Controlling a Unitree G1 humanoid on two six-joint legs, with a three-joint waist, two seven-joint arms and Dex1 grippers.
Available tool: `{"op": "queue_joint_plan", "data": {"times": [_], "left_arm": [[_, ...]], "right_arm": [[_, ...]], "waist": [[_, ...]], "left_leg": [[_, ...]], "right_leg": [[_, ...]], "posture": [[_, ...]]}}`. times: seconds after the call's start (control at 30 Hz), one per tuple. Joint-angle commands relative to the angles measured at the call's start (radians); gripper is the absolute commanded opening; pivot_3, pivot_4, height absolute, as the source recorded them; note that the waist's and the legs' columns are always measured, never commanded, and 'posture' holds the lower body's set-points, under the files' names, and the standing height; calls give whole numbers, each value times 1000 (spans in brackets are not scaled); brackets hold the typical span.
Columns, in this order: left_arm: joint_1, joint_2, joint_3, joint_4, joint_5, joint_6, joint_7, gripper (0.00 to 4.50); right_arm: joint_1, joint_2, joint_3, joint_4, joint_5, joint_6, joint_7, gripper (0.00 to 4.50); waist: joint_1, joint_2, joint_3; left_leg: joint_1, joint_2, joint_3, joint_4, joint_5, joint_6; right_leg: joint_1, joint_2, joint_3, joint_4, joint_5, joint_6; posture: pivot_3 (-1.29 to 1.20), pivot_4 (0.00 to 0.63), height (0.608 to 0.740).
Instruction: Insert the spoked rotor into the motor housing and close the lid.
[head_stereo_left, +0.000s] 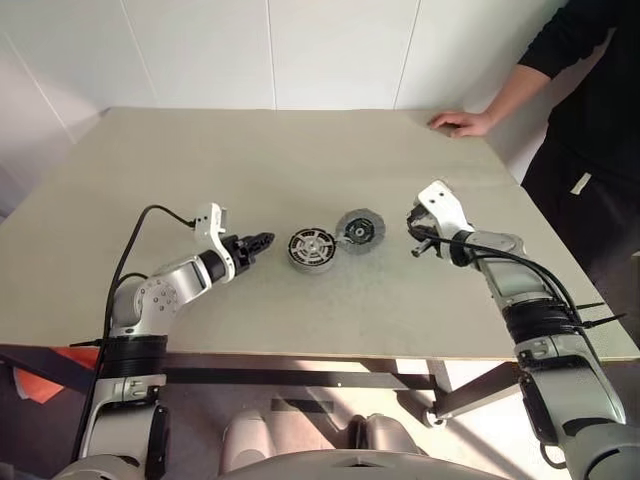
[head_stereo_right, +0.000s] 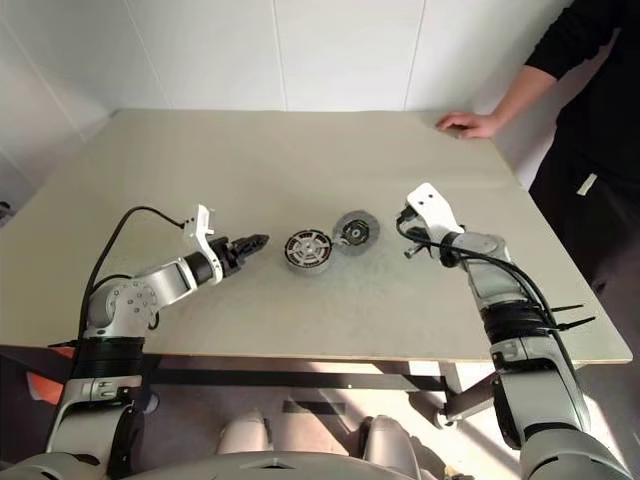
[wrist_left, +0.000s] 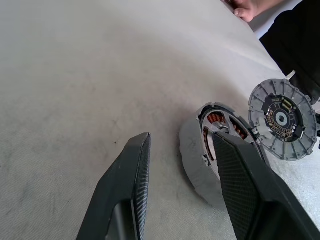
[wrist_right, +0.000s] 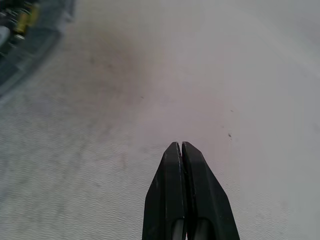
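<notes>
Left gripper (head_stereo_left: 262, 241) sits low over the table (head_stereo_left: 300, 150), fingers (wrist_left: 125, 185) parted and gripping nothing. The motor housing (head_stereo_left: 312, 248) lies just ahead of its tips, slightly toward our right, not touching; from the left wrist view it stands right past the far finger, copper windings visible inside. We see a light spoked part sitting in the housing's middle, so we judge the spoked rotor (head_stereo_left: 312, 246) is already seated, though we can't confirm it's fully down. The lid (head_stereo_left: 358, 231) lies just beyond the housing, further right, rim touching or nearly touching it, inner face up with its dark centre showing. Right gripper (head_stereo_left: 416, 240) is clenched tight on nothing, fingers (wrist_right: 182, 195) pressed together, with the lid a short way off to its left. Lid lies between both grippers; the right one looks a bit nearer, but it has to open first. Round parts, no long axis to align. No readable labels or brands. A person's hand (head_stereo_left: 462, 123) rests on the far right table edge, well apart from both grippers.
</notes>
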Motion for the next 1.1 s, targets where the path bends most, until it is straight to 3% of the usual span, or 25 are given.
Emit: {"op": "queue_joint_plan", "data": {"times": [0.03,0.53,0.67,0.9,1.1], "left_arm": [[-36,8,0,-4,18,3,-14,2090],[-46,32,78,43,61,-24,9,2090],[-35,9,89,22,59,-20,29,2090],[-44,2,95,20,61,-19,41,2090],[-47,3,89,27,66,-20,39,2090]], "right_arm": [[-13,51,12,-105,31,38,-8,15],[-89,253,109,-260,104,176,21,15],[-68,306,172,-191,81,139,9,15],[-76,341,172,7,59,40,-37,15],[-83,345,76,-67,162,-67,12,15]], "waist": [[1,0,0],[1,0,0],[3,0,0],[3,-1,0],[4,-1,0]], "left_leg": [[0,0,0,0,0,0],[2,0,0,-1,0,-1],[2,0,0,-1,1,-1],[2,0,-1,-1,1,-1],[2,0,-1,-1,1,-1]], "right_leg": [[0,0,0,0,0,0],[2,0,0,-1,0,0],[2,0,0,0,0,0],[2,0,-1,0,0,0],[3,0,-1,0,0,0]], "posture": [[0,0,740],[0,0,740],[0,0,740],[0,0,740],[0,0,740]]}}
